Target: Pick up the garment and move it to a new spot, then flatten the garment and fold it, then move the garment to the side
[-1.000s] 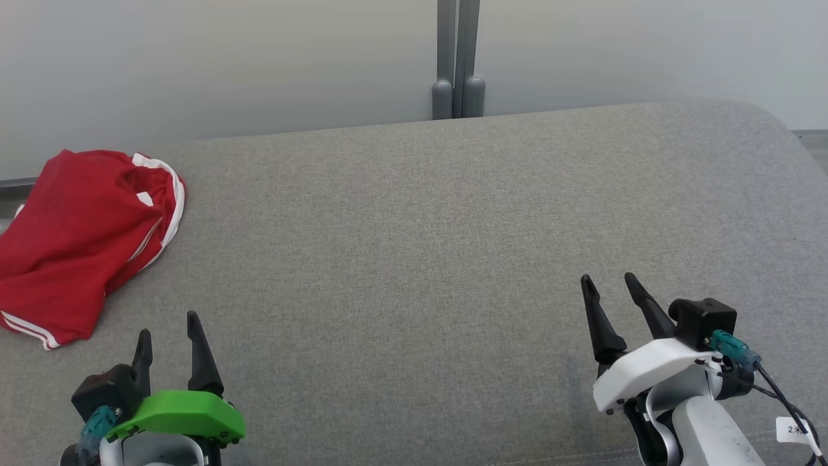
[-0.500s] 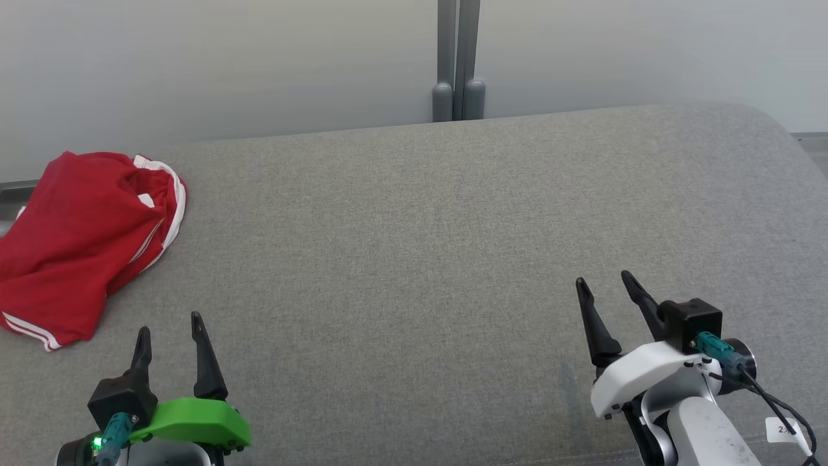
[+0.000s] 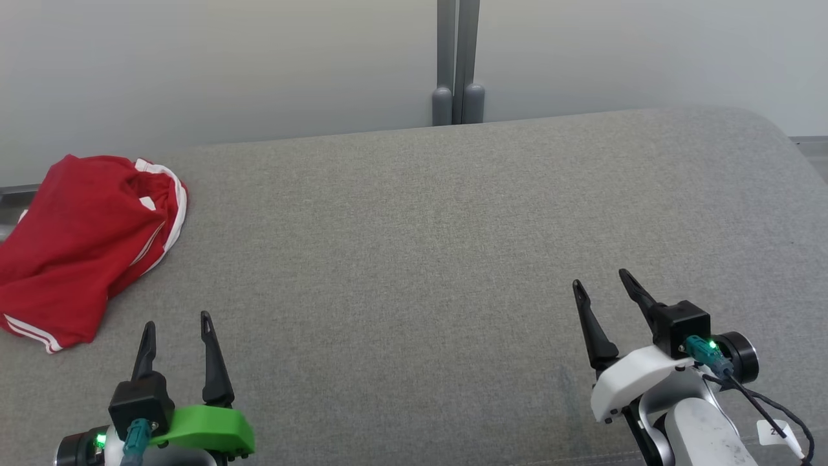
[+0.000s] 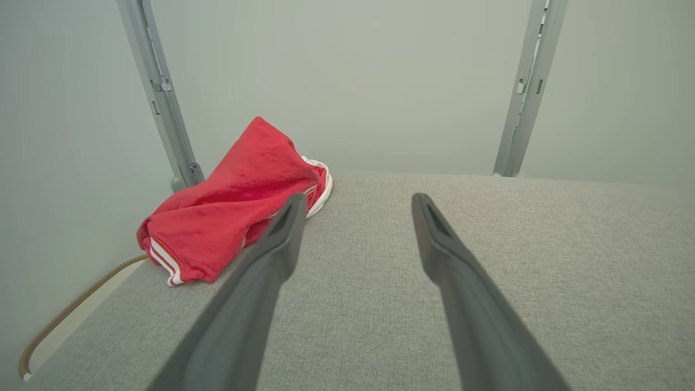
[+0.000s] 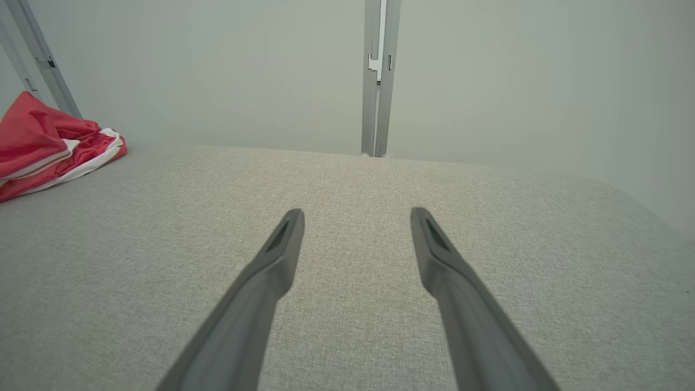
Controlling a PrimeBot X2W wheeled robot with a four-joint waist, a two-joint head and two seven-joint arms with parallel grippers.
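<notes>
Where the grey padded surface (image 3: 414, 259) reaches its far left end, the garment (image 3: 84, 249) lies in a crumpled heap. It is red cloth with white stripes along its hems, and one striped edge curls over at its upper right. Its left side hangs past the surface's edge.

Just right of the heap's near corner, and apart from it, the left gripper (image 3: 178, 320) sits low above the surface with a green cover (image 3: 207, 427) at its base. Its two dark fingers point away from the robot and stand spread apart, with bare grey fabric between them. In the left wrist view the garment (image 4: 233, 217) sits ahead and to the left of those fingers, and the left fingertip overlaps its near fold in the picture. Whether they touch I cannot tell from that view.

Behind the middle of the surface, a grey upright post (image 3: 458, 65) rises against the pale wall.

Well to the right, the right gripper (image 3: 599, 277) hovers over the surface, carrying a white cover (image 3: 637, 378). Its fingers are also parted wide and empty, tilted slightly leftward. In the right wrist view the garment (image 5: 43, 144) appears far off at the left edge.
</notes>
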